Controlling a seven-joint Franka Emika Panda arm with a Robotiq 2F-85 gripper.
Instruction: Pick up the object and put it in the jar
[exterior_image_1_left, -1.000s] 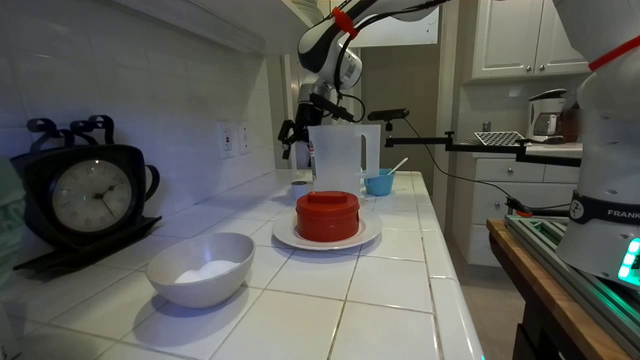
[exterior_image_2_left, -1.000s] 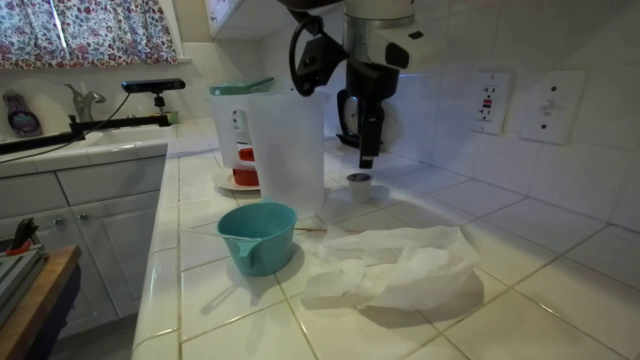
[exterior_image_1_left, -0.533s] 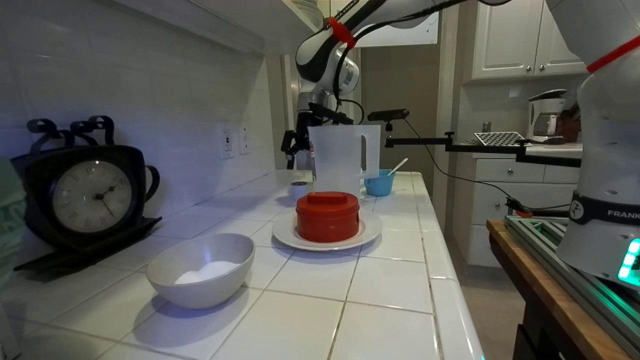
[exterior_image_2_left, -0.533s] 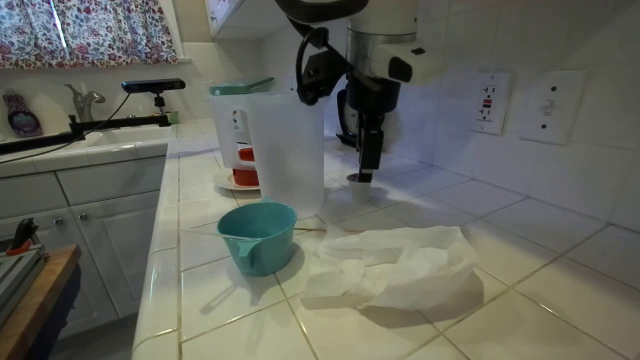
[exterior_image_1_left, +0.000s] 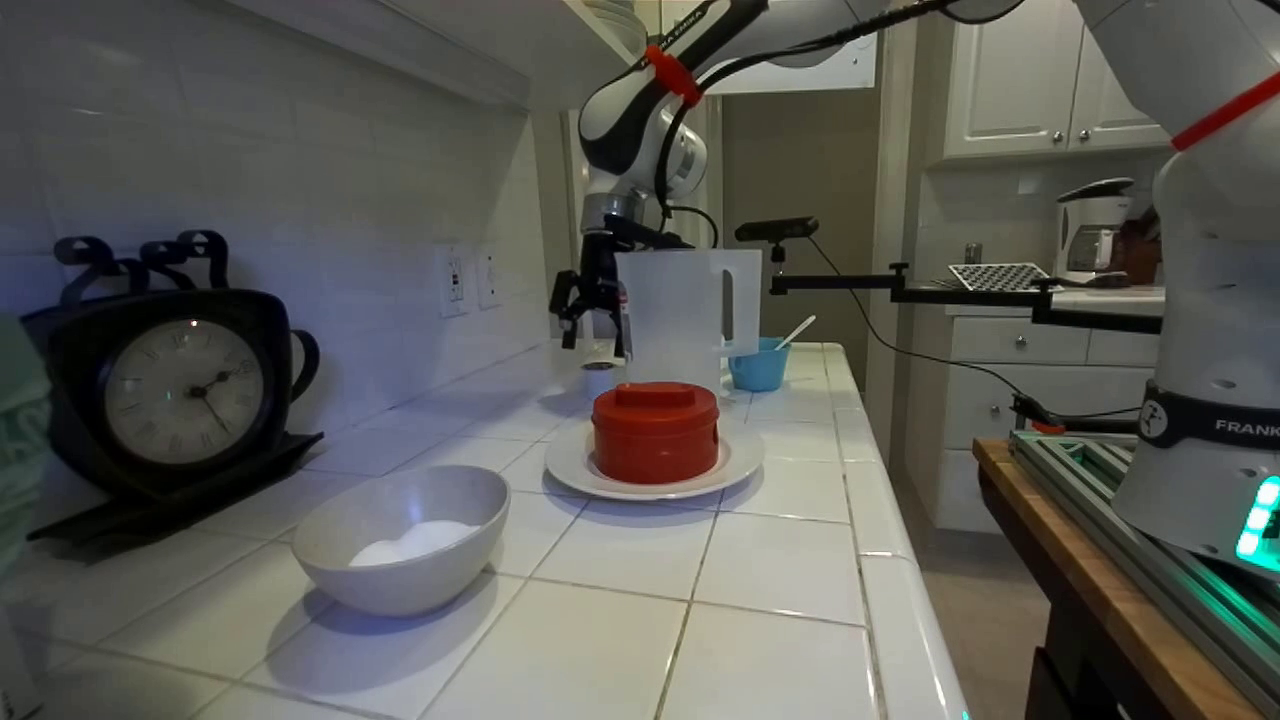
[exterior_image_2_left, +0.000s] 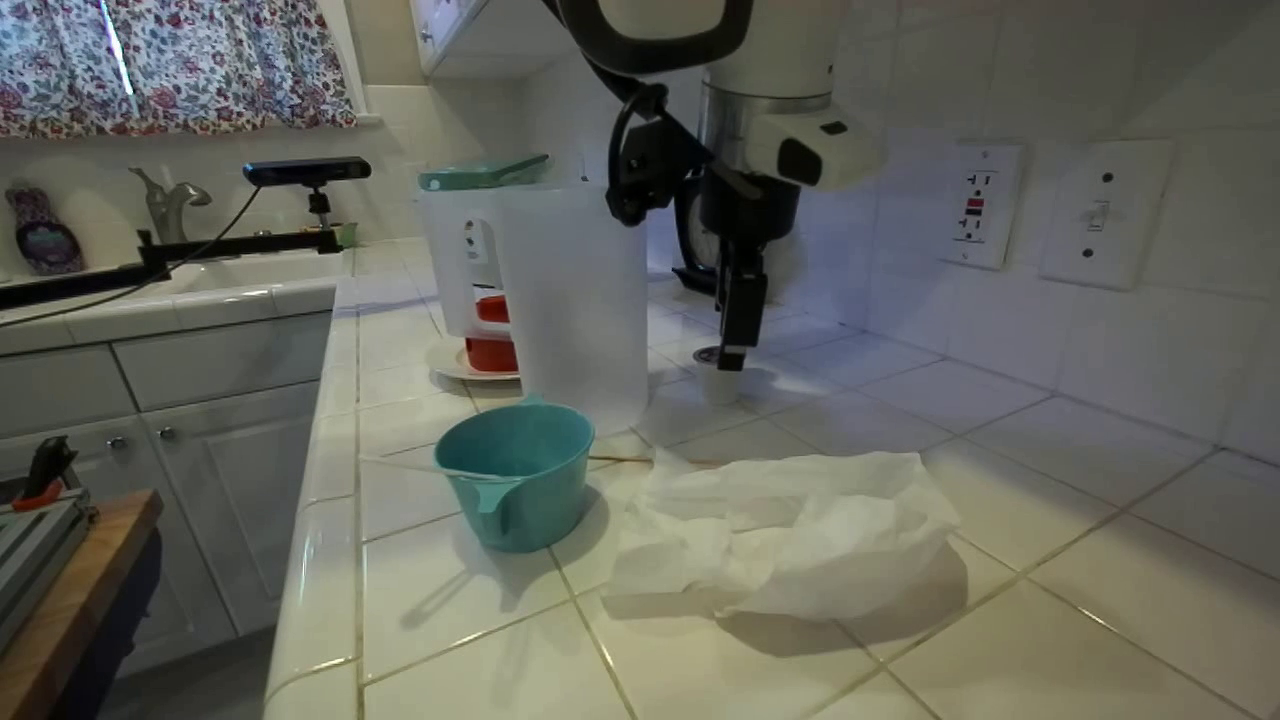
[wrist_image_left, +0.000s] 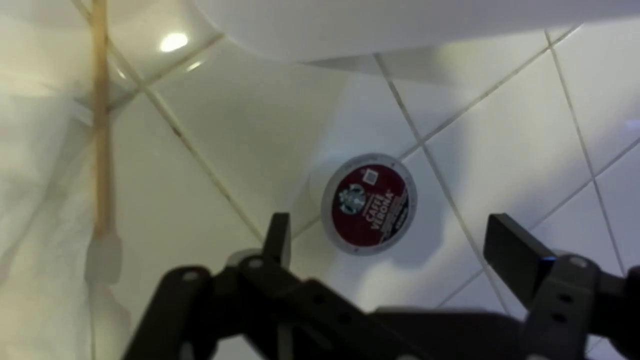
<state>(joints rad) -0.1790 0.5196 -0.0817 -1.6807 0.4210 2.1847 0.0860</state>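
Note:
The object is a small whitish coffee pod (exterior_image_2_left: 716, 385) with a dark red printed lid. It stands upright on the tiled counter, also seen in an exterior view (exterior_image_1_left: 598, 380) and in the wrist view (wrist_image_left: 369, 205). The jar is the tall translucent white jug (exterior_image_2_left: 575, 300) with a side handle, close beside the pod; it also shows in an exterior view (exterior_image_1_left: 670, 310). My gripper (wrist_image_left: 387, 220) is open and empty, its fingers wide apart, just above the pod. In both exterior views its fingertips (exterior_image_1_left: 595, 347) (exterior_image_2_left: 733, 362) are at about the lid's height.
A blue-green cup (exterior_image_2_left: 515, 480) holding a stick and crumpled white paper (exterior_image_2_left: 790, 540) lie near the jug. A wooden stick (wrist_image_left: 102, 120) lies near the pod. A red container (exterior_image_1_left: 655, 435) sits on a plate (exterior_image_1_left: 740, 470). A bowl (exterior_image_1_left: 400, 590) and clock (exterior_image_1_left: 185, 390) stand farther off.
My gripper has moved down toward the pod over the last second. Both fingers now show apart in an exterior view. The pod and the jug have not moved.

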